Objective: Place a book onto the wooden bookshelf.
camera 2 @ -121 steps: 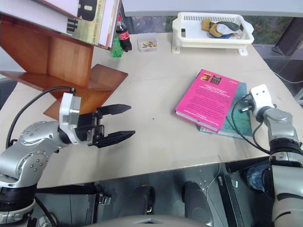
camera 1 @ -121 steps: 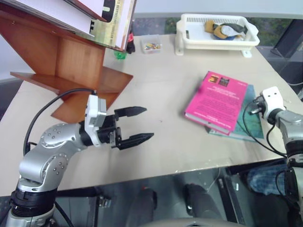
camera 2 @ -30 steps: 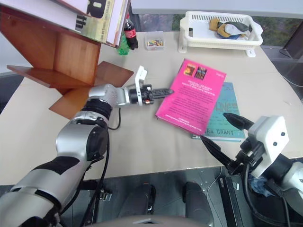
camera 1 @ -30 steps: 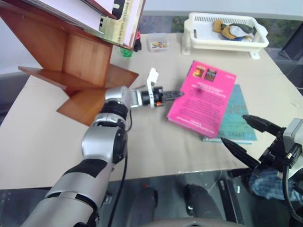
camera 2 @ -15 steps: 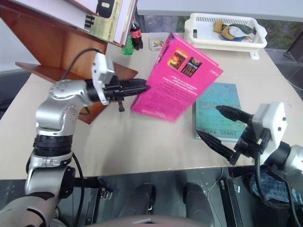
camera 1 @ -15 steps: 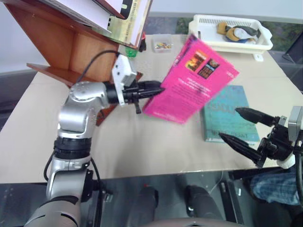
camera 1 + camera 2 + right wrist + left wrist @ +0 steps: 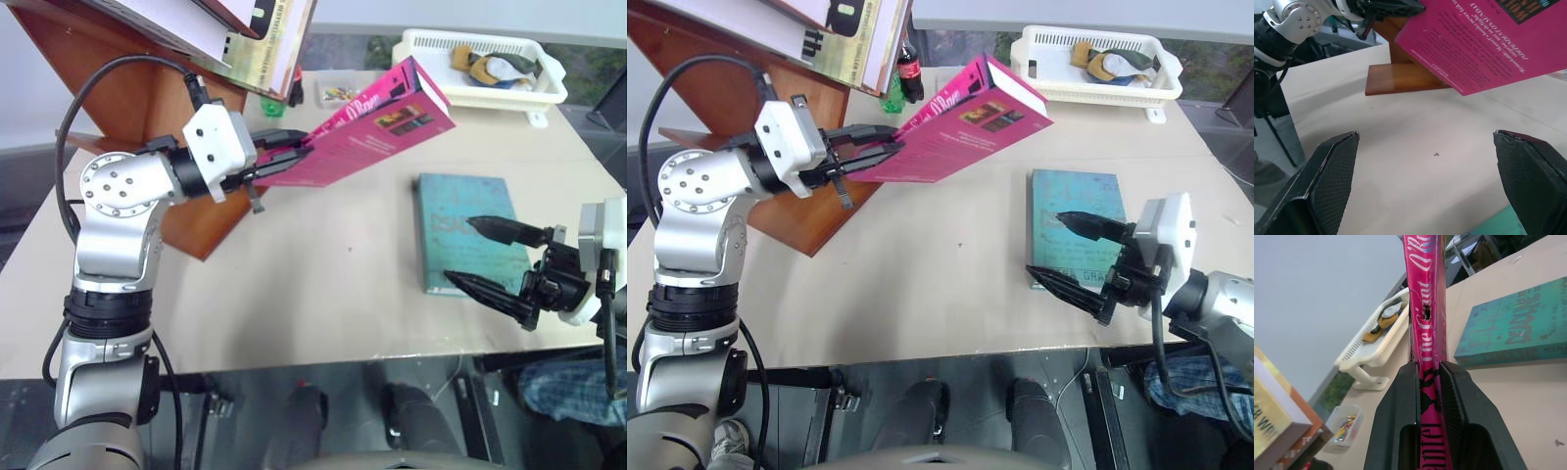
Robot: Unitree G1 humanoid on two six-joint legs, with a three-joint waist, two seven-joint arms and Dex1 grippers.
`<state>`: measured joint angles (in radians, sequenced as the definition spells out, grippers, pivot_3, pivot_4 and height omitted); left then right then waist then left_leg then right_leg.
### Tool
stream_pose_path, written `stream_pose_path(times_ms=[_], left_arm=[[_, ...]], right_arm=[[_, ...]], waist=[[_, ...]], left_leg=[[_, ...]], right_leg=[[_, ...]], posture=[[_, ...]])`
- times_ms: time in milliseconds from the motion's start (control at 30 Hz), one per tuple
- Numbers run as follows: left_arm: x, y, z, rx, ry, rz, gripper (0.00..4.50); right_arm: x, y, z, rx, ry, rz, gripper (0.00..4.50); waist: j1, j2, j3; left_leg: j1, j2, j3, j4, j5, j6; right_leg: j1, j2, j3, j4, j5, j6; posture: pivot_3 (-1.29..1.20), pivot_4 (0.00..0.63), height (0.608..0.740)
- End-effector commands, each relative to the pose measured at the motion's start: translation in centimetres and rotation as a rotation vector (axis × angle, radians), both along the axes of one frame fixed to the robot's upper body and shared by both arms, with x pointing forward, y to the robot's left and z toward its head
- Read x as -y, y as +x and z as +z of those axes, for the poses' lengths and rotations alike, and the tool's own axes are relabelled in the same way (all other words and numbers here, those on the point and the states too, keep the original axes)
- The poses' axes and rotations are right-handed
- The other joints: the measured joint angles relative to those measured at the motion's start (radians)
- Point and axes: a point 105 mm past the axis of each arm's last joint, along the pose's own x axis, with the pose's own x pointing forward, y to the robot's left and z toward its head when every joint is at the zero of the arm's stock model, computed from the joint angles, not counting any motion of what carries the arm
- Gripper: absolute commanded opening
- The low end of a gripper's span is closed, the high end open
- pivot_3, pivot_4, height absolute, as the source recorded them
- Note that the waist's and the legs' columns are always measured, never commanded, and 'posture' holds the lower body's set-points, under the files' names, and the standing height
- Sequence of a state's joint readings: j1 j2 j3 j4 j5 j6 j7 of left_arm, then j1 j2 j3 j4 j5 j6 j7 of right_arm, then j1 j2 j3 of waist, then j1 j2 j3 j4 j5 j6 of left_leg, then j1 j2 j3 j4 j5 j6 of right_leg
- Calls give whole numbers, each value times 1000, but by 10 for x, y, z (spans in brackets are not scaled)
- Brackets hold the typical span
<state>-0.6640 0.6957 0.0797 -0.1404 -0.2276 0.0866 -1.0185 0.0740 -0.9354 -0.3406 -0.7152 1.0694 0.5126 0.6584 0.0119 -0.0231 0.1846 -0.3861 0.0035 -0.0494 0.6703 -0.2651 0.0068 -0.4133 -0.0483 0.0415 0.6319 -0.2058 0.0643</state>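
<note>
- pink book (image 7: pixel 377 132) held up in the air above the beige table (image 7: pixel 294 294), tilted, spine edge pinched at its lower end, far end rising toward the white basket (image 7: pixel 480 69).
- back cover with small dark pictures facing down and toward the camera; white page edges showing along the far end.
- white lettering running along the pink spine in the left wrist view (image 7: pixel 1426 333), black fingers (image 7: pixel 1400 431) pressed on either side of it.
- left gripper (image 7: pixel 279 157) clamped on the book's near corner, just in front of the wooden bookshelf (image 7: pixel 127 108).
- reddish-brown bookshelf standing at the table's left side, slanted boards meeting at angles, lower board reaching onto the tabletop.
- white and yellow-spined books (image 7: pixel 245 39) leaning on the upper slanted board, above the left gripper.
- teal book (image 7: pixel 465 230) lying flat on the table at the right, well apart from the pink book.
- right gripper (image 7: pixel 490 257) hovering level over the teal book's near edge, two black fingers spread wide with nothing between them.
- cola bottle (image 7: pixel 909 73) and a small clear box of coloured bits (image 7: pixel 336 93) standing at the back, between shelf and basket.
- basket at the far right corner, holding some yellow and dark items, not clear what.
</note>
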Motion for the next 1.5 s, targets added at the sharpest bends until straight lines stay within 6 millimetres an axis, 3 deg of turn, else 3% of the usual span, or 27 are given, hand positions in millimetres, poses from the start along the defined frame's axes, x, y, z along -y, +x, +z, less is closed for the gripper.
stream_pose_path(times_ms=[33, 267, 367, 733, 867, 1133, 1500], left_arm=[[0, -2, 11, 57, -17, 5, 648], [3, 1, 12, 47, -37, -27, 648], [4, 2, 12, 52, -37, -36, 32], [1, -2, 18, 138, -32, -32, 32], [-5, -14, 17, 264, 88, -70, 32], [-28, -46, 20, 466, 287, -125, 32], [-77, -70, 43, 526, 456, -6, 32]], right_arm=[[-3, -1, 3, 23, -2, 15, 4500], [-5, -4, 4, 34, 0, 6, 4500], [-5, -5, 3, 31, 0, -1, 4500], [-7, -4, 4, 29, 3, 3, 4500], [-11, -4, 5, 27, 13, 32, 4500], [-17, 2, 7, 24, 14, 102, 4500], [-11, 6, 8, 81, -28, 160, 4500]], waist=[[-1, 0, 0], [-1, 0, 0], [-1, 0, 0], [-1, 0, 0], [-4, 0, 0], [-12, 0, 0], [-24, 0, 0]], left_leg=[[0, 0, 0, 0, 0, 0], [0, 0, 0, 0, 0, 0], [0, 0, 0, 0, 0, 0], [0, 0, 0, 0, 0, 0], [0, 0, 0, 0, 0, 0], [0, 0, 0, 0, 0, 0], [1, 1, 1, 0, 0, 0]], right_leg=[[0, 0, 0, 0, 0, 0], [0, 0, 0, 0, 0, 0], [0, 0, 0, 0, 0, 0], [0, 0, 0, 0, 0, 0], [0, 0, 0, 0, 0, 0], [0, 0, 0, 0, 0, 0], [0, 0, 0, 0, 0, 0]], posture=[[0, 150, 740], [0, 150, 740], [0, 150, 740], [0, 150, 740], [0, 150, 740], [0, 150, 740], [0, 150, 740]])
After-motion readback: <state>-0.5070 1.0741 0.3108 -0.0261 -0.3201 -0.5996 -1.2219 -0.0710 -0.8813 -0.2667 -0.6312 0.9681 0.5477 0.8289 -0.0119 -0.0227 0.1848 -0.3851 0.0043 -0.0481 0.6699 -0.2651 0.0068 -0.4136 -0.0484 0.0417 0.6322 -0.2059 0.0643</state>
